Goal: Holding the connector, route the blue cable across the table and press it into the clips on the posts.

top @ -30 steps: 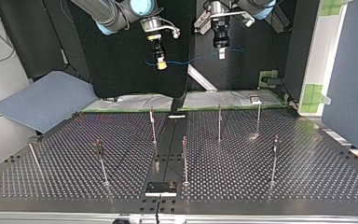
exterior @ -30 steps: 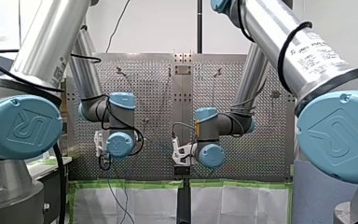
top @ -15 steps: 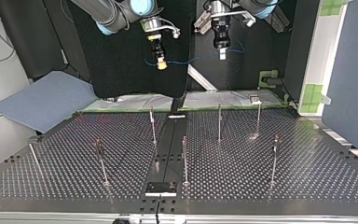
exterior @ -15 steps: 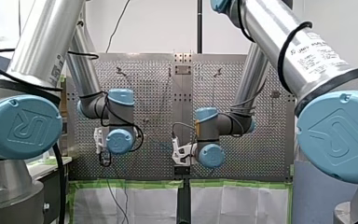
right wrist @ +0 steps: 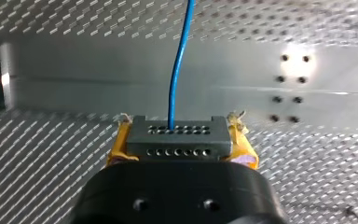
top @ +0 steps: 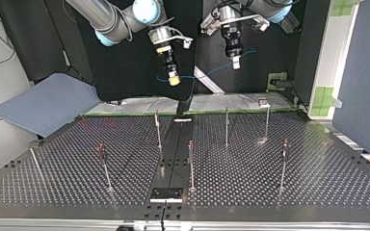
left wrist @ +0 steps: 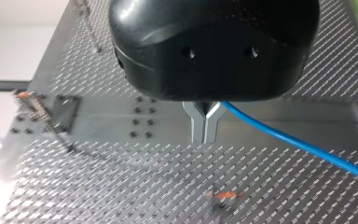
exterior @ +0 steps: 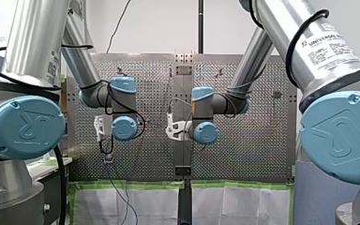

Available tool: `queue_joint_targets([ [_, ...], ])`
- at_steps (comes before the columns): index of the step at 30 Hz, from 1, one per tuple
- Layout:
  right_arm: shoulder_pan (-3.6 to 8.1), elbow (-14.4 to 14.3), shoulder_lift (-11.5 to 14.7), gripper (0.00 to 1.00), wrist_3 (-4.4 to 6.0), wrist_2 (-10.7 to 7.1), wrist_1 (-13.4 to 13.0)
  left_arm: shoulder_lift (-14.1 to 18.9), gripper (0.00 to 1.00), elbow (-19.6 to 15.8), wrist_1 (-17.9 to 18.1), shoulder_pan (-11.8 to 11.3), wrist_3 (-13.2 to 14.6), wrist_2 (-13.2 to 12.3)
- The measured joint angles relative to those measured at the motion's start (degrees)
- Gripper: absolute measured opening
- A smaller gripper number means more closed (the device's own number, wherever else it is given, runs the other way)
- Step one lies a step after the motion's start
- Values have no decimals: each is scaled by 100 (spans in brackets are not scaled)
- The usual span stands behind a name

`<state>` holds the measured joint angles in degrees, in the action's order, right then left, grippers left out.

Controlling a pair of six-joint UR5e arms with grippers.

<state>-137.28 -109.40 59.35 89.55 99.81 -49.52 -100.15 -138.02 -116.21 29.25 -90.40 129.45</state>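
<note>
Currently right gripper (right wrist: 179, 127) clamps the connector (right wrist: 179, 144) between yellow pads (right wrist: 118, 145), left gripper (left wrist: 206, 128) fingers pinched together on the blue cable (left wrist: 298, 143), both upper-centre in top view.

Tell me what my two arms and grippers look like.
My left arm and my right arm: silver tubes, light-blue joint caps, black cables; the right bears Universal Robots lettering. My left gripper: black, metal fingers. My right gripper: black, yellow pads.
</note>
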Motion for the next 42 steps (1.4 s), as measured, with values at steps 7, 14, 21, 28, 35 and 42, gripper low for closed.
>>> queue_joint_targets([
  [7,19,329,329,0,120,-328,328,320,0,292,-320,-172,-7,318],
  [14,33,649,649,0,144,-505,647,663,0,369,-664,-489,-24,564],
  [21,-28,983,983,0,111,-637,982,1001,0,519,-1003,-826,-63,335],
  [28,-95,1298,1123,0,107,-691,1297,1202,0,787,-1334,-1117,-195,253],
  [35,-109,1643,1010,0,109,-726,1643,1431,0,1090,-1720,-1269,-271,280],
  [42,-140,2013,883,0,115,-767,2013,1514,0,1416,-2077,-1337,-272,264],
])
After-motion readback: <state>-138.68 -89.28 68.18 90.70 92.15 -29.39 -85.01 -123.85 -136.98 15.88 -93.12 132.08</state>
